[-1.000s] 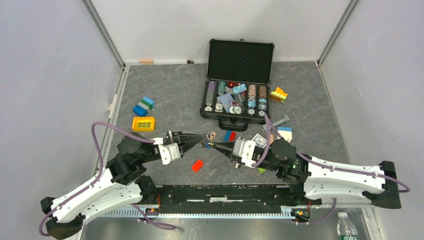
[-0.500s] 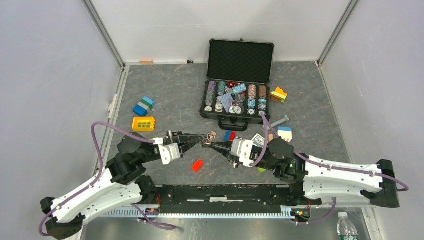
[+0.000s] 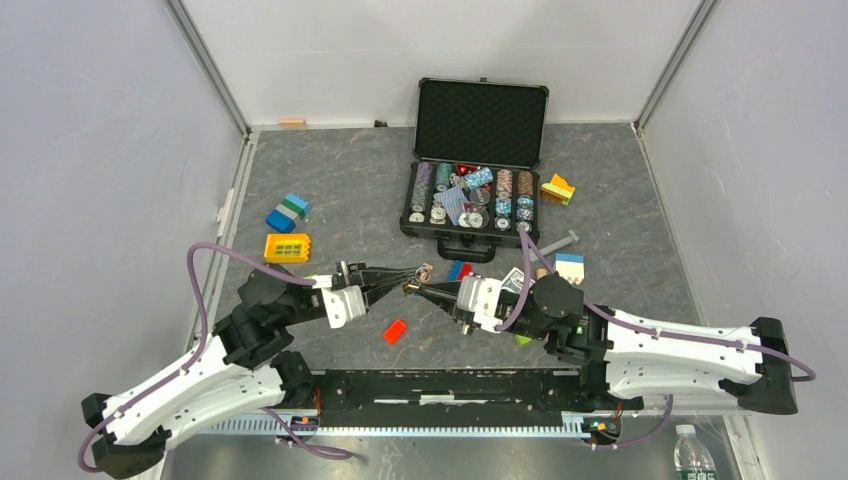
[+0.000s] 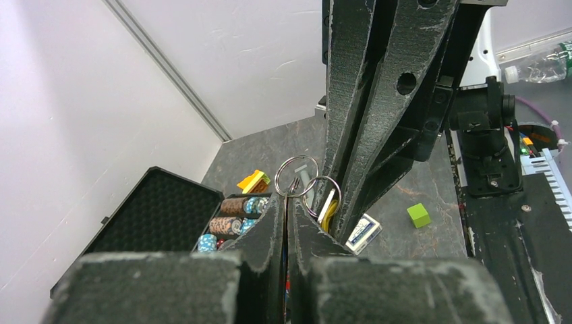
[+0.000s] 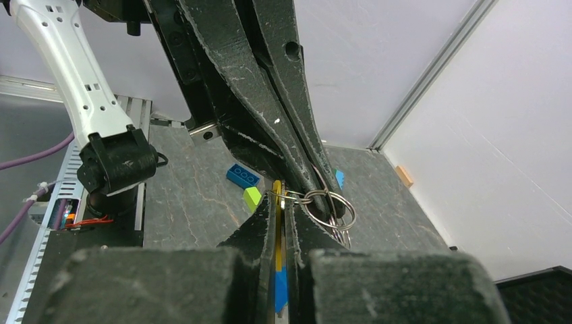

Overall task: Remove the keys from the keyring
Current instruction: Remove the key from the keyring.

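Just above the table's middle, my two grippers meet tip to tip. My left gripper (image 3: 408,272) (image 4: 289,201) is shut on the keyring (image 3: 424,270) (image 4: 340,195), a pair of linked thin silver wire rings (image 5: 353,214) standing up past its tips. From the opposite side, my right gripper (image 3: 411,288) (image 5: 279,201) is shut on a key with a yellow head (image 5: 276,192) (image 4: 328,216), which still hangs on the ring's wire. Other keys are hidden behind the fingers.
An open black case (image 3: 480,120) of poker chips stands behind the grippers. Toy blocks lie around: yellow (image 3: 287,247), blue-green (image 3: 287,212), red (image 3: 395,331), blue-red (image 3: 458,271), orange (image 3: 557,188). A card deck (image 3: 517,280) lies by the right wrist.
My right arm has crept a little to the left. The left arm has barely moved. Both grips are unchanged.
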{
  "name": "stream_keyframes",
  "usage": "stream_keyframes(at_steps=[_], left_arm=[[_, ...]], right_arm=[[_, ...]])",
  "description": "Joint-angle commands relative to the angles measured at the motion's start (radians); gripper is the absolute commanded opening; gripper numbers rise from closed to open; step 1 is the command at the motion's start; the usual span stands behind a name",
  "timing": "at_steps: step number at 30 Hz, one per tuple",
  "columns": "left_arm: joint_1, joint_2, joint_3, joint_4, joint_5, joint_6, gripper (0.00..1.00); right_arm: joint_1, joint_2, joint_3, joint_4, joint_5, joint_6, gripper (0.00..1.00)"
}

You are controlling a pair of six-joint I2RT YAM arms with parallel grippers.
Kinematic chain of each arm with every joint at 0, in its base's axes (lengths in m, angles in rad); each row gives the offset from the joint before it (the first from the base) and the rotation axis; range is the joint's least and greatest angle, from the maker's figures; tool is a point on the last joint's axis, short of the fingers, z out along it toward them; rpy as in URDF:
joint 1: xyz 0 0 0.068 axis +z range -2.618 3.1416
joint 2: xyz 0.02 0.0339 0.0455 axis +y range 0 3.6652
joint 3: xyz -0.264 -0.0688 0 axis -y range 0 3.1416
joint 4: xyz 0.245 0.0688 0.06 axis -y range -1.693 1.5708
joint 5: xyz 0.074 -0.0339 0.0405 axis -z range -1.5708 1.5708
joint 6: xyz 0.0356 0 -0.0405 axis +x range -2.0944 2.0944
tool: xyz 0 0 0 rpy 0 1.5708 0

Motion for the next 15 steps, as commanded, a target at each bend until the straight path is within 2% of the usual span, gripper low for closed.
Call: stream_keyframes(at_steps=[1, 9, 15], left_arm=[[-0.002, 0.013, 0.045, 0.042, -0.009, 0.04, 0.02], [-0.002, 0.007, 0.047, 0.038, -0.012, 0.04, 0.02], [-0.001, 0.003, 0.046, 0.036, -0.015, 0.04, 0.02]], right_arm=[[0.006, 0.024, 0.049, -0.008, -0.023, 0.013, 0.03], [0.007, 0.087, 0.095, -0.124, 0.017, 0.0, 0.02], [0.006, 0.148, 0.145, -0.22, 0.137, 0.0, 0.02]])
